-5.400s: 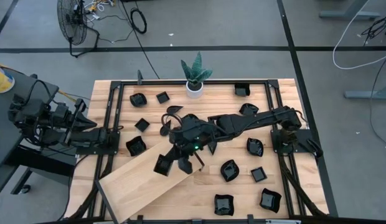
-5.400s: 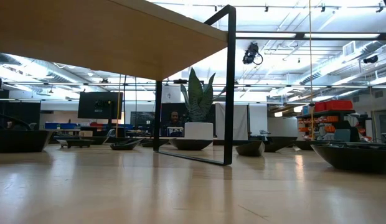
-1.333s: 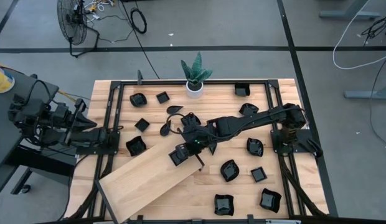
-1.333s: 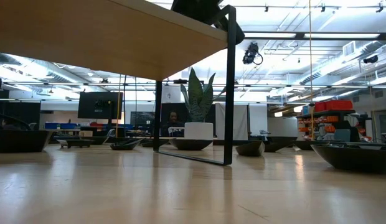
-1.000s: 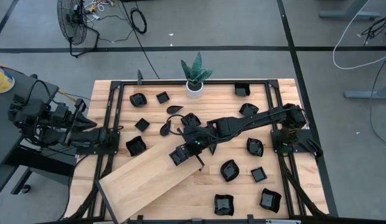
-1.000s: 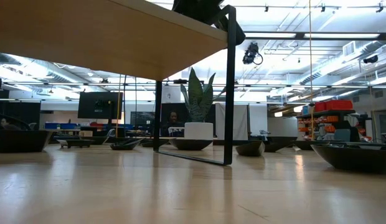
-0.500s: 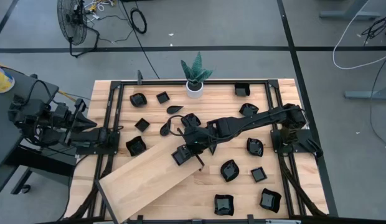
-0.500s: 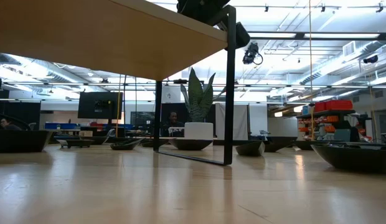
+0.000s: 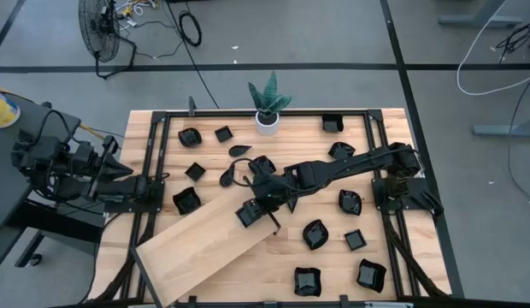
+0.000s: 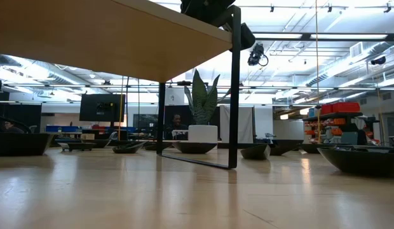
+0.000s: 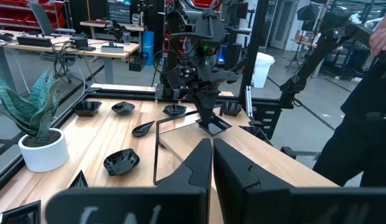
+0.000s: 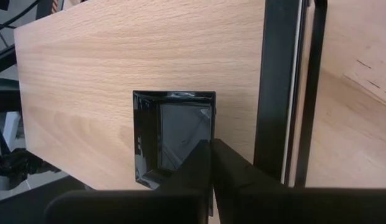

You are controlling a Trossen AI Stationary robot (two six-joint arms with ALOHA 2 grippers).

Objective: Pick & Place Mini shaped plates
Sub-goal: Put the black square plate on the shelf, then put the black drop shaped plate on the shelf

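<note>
A square glossy black mini plate (image 12: 174, 137) lies on the slanted light wooden board (image 9: 197, 248), near the board's far right end. My right gripper (image 12: 210, 144) reaches across from the table's right side, shut at this plate's rim (image 9: 246, 214). The left wrist view also shows it over the plate (image 11: 215, 126). Several other black mini plates are scattered on the table, such as a square one (image 9: 223, 133), a teardrop one (image 9: 226, 177) and a wavy one (image 9: 315, 233). My left gripper (image 11: 213, 149) waits shut at the table's left edge (image 9: 156, 182). My right gripper comes from above, pointing down, at one side rim (image 12: 213, 124) of the square plate. One finger (image 12: 193, 163) stands over the plate's inside and the other outside, shut together on the rim. The plate's bottom rests flat on the board.
The board stands on its own black metal legs; one of their bars (image 12: 277, 93) passes right beside the plate. A white pot with a green plant (image 9: 267, 107) stands at the far edge. People and desks show beyond the table.
My right arm's wrist has shifted a little over the board. Its green light still shows in the high view, and more of its dark body shows above the board's edge in the low view. The square plate has come down onto the board.
</note>
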